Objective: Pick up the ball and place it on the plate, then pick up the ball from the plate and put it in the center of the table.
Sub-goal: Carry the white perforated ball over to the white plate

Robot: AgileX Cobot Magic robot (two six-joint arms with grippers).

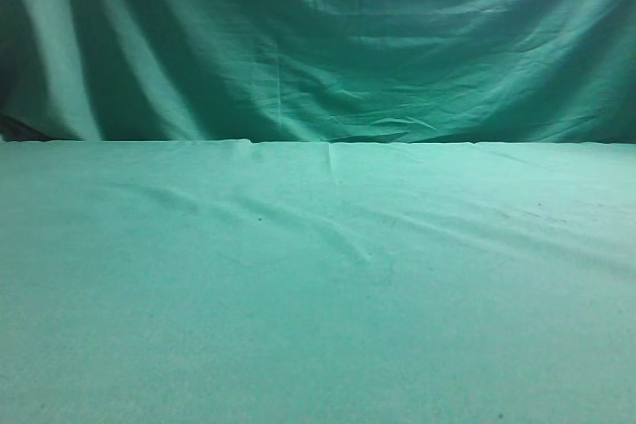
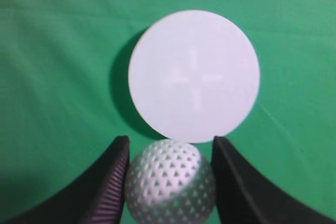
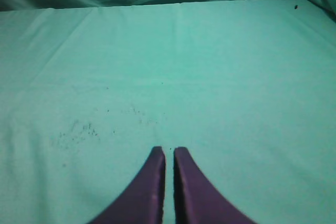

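In the left wrist view my left gripper is shut on the white dimpled ball, held between both black fingers above the green table. The round white plate lies flat on the cloth just beyond the ball and casts a shadow to its left. In the right wrist view my right gripper is shut and empty over bare green cloth. The exterior view shows only the green table; no arm, ball or plate appears there.
The draped green backdrop hangs behind the table's far edge. Small dark specks mark the cloth to the left of my right gripper.
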